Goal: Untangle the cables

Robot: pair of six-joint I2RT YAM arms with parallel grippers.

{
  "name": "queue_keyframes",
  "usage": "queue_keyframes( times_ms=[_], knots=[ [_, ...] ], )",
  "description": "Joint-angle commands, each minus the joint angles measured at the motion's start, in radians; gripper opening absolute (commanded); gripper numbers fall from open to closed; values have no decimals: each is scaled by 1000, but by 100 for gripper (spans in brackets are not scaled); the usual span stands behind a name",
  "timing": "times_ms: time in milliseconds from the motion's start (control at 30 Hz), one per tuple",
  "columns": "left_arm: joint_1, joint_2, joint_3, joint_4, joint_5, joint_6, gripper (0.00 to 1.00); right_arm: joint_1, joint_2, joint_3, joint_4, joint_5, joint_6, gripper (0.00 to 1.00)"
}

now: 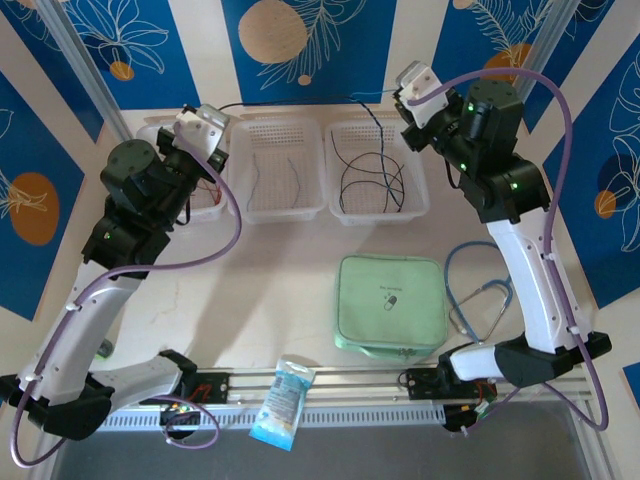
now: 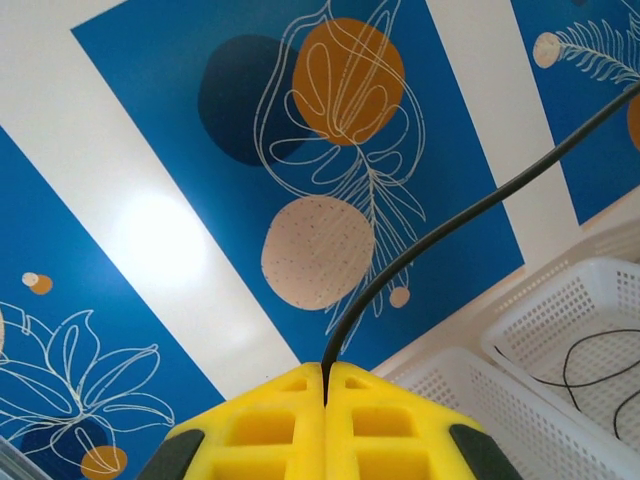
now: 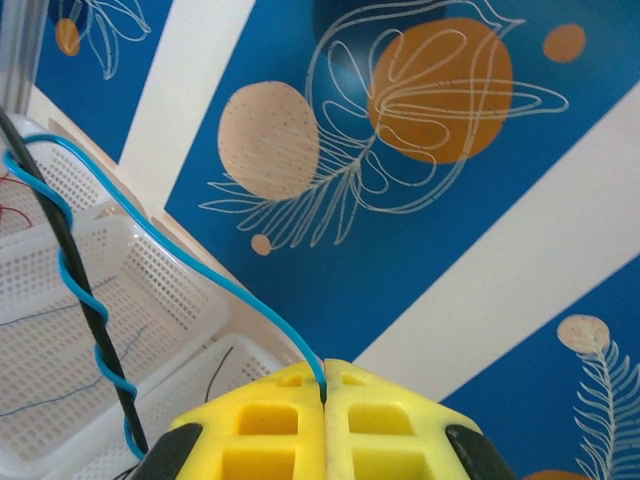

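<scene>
Both grippers are raised at the back of the table, over the row of white baskets. My left gripper [image 1: 205,122] [image 2: 325,375] is shut on a black cable [image 2: 470,215] that leaves its yellow fingertips and runs up to the right. The black cable [image 1: 300,103] stretches along the back wall toward my right gripper [image 1: 415,85] [image 3: 324,385]. That gripper is shut on a thin blue cable [image 3: 200,270], which coils around the black cable [image 3: 75,290] at the left. More black cables [image 1: 372,178] lie in the right basket [image 1: 420,205].
Three white baskets stand in a row: left [image 1: 150,135], middle [image 1: 272,208], right. A green pouch [image 1: 390,305] lies front centre, a blue stethoscope [image 1: 480,300] beside it, and a plastic packet [image 1: 283,400] on the front rail.
</scene>
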Motion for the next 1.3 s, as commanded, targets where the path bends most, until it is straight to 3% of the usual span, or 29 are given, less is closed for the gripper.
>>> queue_keyframes(
  times_ms=[0,200,400,700,833,1067,1267],
  knots=[
    [3,1,35,59,-94,22,0,-46,-53,-23,-4,1,26,0],
    [66,4,30,38,-130,-48,0,-108,-114,-110,2,-22,45,0],
    [189,17,25,-13,-75,-180,0,-196,-154,-172,-7,-54,85,0],
    [398,1,-120,28,52,-409,0,-359,-201,-230,-18,-157,153,0],
    [502,-7,-197,68,116,-551,0,-439,-225,-269,1,-202,194,0],
    [699,-4,-309,170,225,-818,0,-493,-244,-307,21,-208,228,0],
    [800,-8,-368,227,207,-963,0,-534,-254,-317,29,-203,247,0]
  ],
)
